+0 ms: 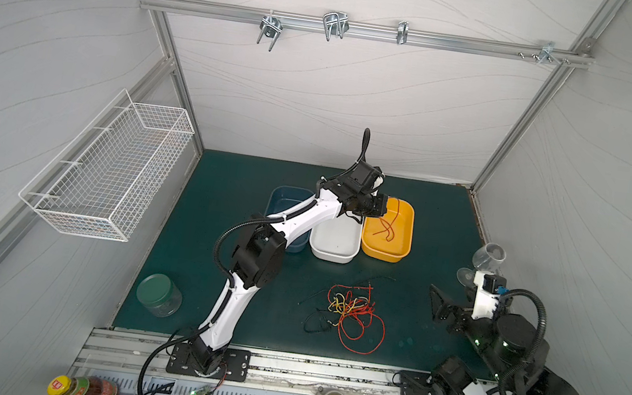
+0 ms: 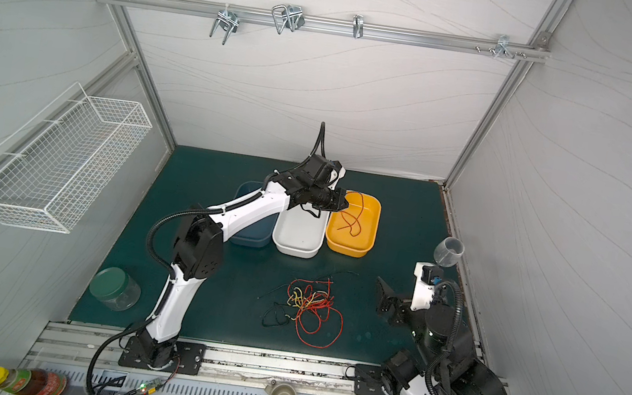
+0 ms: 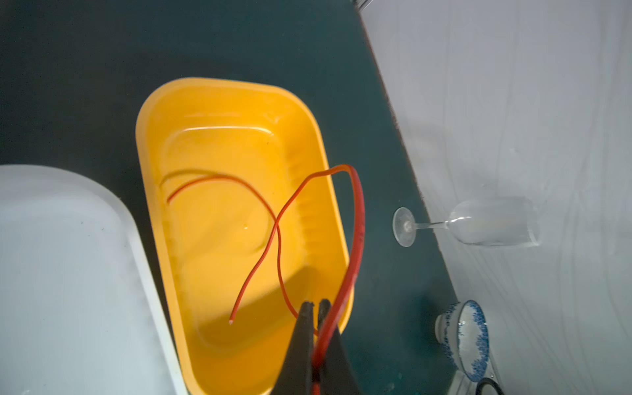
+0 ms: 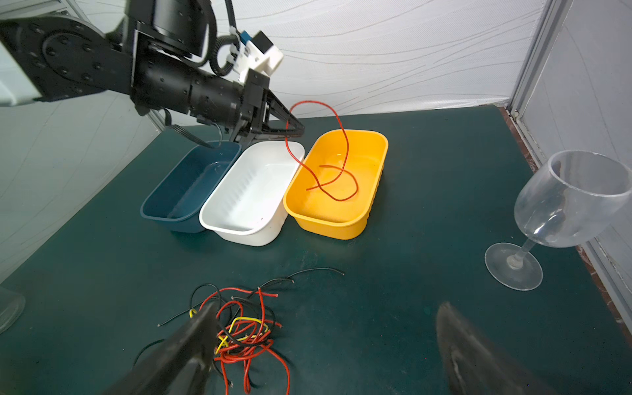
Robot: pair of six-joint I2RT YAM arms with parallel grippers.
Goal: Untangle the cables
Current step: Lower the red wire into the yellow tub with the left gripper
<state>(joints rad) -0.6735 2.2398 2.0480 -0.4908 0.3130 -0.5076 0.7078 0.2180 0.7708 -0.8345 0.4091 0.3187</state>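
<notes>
On the dark green mat, both top views: three smooth plastic tubs with rounded corners stand side by side: blue tub, white tub, yellow tub. The left gripper hangs over the yellow tub's far corner. A red cable runs from it and curls on the tub floor. The other cables, thin red, black and yellow wires, lie knotted in a loose heap on the mat, nearer than the tubs. The right gripper sits beside the heap, apart from it. At the front edge lies a bottle; yellow cap with a red label, writing too small to read.

Left wrist: black tapering fingers are pinched tight on the red cable, which arcs out past the rim and loops back onto the glossy floor. Nearby are a clear stemmed glass and a white bowl patterned in blue.

Right wrist: two dark, blurred fingers stand spread wide, gripping nothing. One overlaps the heap's edge; whether it touches I cannot tell. The white tub's inner wall is ribbed.
</notes>
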